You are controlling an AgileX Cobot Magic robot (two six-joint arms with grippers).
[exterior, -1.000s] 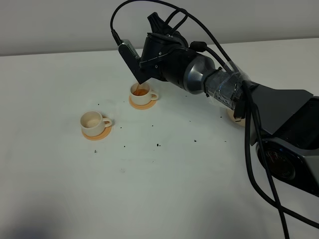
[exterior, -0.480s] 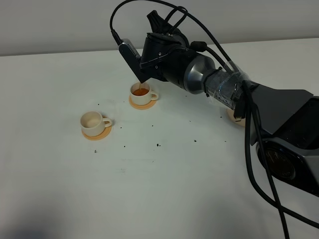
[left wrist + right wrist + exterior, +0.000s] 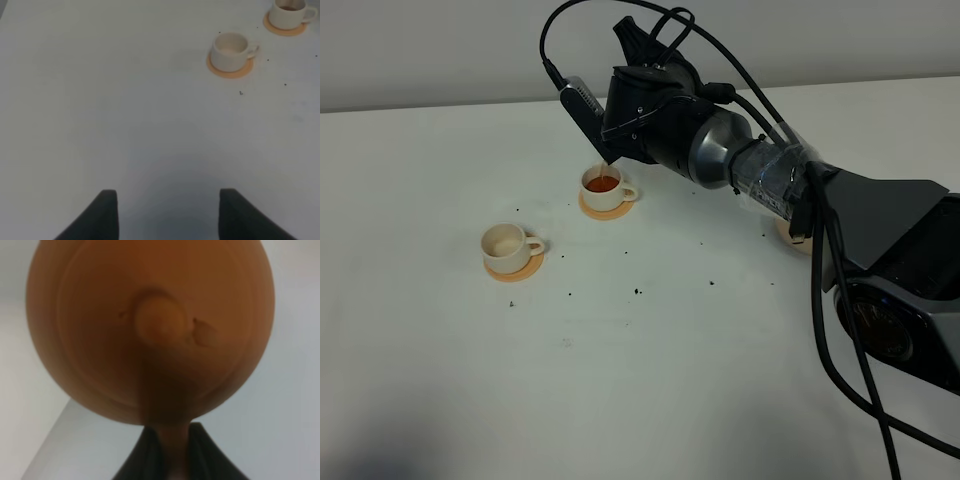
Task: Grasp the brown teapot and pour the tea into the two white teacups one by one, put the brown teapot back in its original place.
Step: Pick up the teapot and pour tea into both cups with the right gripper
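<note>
The brown teapot [image 3: 150,325] fills the right wrist view, lid and knob facing the camera. My right gripper [image 3: 170,452] is shut on its loop handle. From the exterior high view the pot is hidden behind the right wrist [image 3: 650,120], which hangs tilted over the far white teacup [image 3: 605,184]. That cup holds orange tea, and a thin stream [image 3: 607,170] falls into it. The near white teacup [image 3: 508,241] looks empty. In the left wrist view both cups show, the near teacup [image 3: 231,47] and the far teacup [image 3: 287,12]. My left gripper [image 3: 168,215] is open, low over bare table.
Each cup sits on a small orange coaster [image 3: 515,268]. A pale beige disc [image 3: 788,232] peeks out from behind the right forearm. Dark specks [image 3: 637,291] are scattered across the white table. Black cables loop above and beside the right arm.
The right wrist has risen and tipped back slightly over the far cup. The tea in that cup looks darker and fuller. The left gripper's earlier position is not shown.
</note>
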